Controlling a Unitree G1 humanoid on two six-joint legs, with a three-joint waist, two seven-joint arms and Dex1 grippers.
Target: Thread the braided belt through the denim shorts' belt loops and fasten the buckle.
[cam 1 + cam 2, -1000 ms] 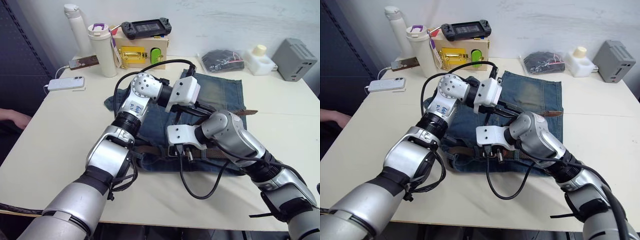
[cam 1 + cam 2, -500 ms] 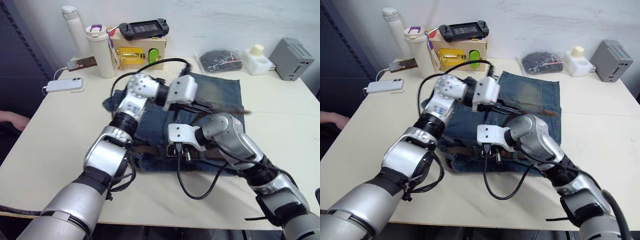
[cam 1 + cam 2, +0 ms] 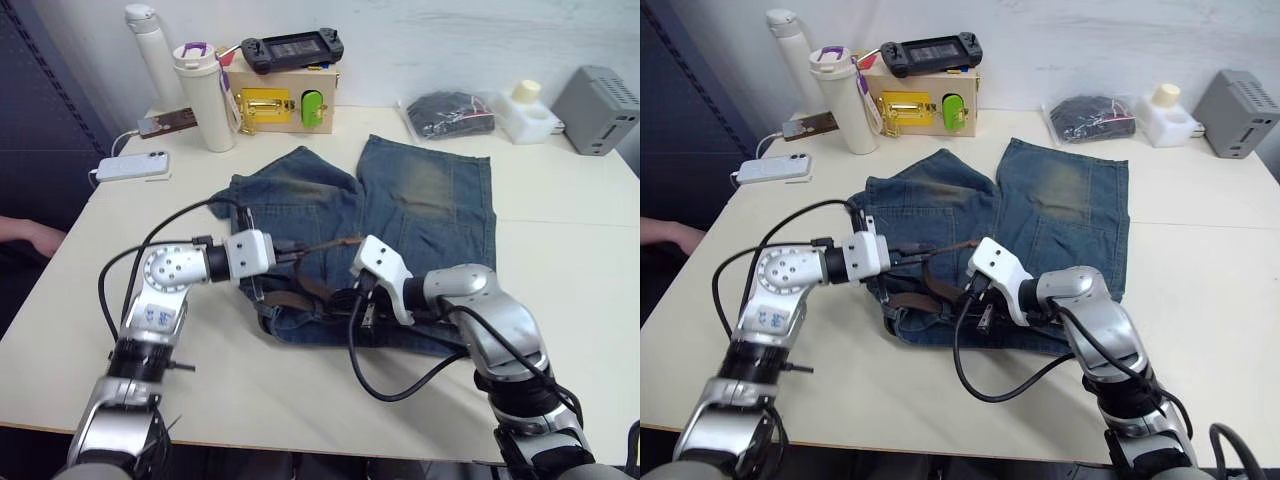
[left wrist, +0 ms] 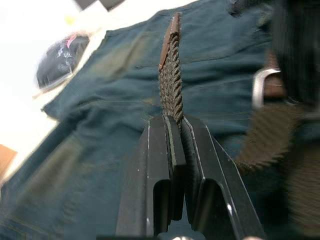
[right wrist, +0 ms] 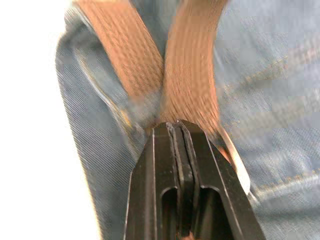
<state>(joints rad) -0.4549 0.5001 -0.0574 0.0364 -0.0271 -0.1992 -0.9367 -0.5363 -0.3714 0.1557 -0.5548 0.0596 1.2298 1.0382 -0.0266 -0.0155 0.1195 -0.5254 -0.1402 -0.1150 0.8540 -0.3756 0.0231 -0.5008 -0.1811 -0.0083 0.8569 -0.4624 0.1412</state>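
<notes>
The denim shorts (image 3: 420,190) lie flat on the table, legs pointing away and waistband toward me. The braided belt (image 3: 288,296) runs brown along the waistband and loops up at its left end. My left gripper (image 3: 295,252) is shut on the belt's free end; the strap's capped tip (image 4: 172,30) sticks out past the fingers (image 4: 155,150). My right gripper (image 3: 345,298) is shut on the belt at the waistband, where two strands (image 5: 192,80) cross. The silver buckle (image 4: 259,86) shows beside the right fingers. I cannot make out the belt loops.
At the back stand a white bottle (image 3: 150,45), a tumbler (image 3: 205,95), a box with a gold latch (image 3: 280,100), a bagged black bundle (image 3: 455,110), a white jar (image 3: 525,110) and a grey box (image 3: 600,110). A phone (image 3: 130,165) and a person's hand (image 3: 25,235) are at left.
My left arm has drawn back from over the shorts to the waistband's left side, taking the belt's free end leftward. The right gripper stays at the waistband. The camera has shifted.
</notes>
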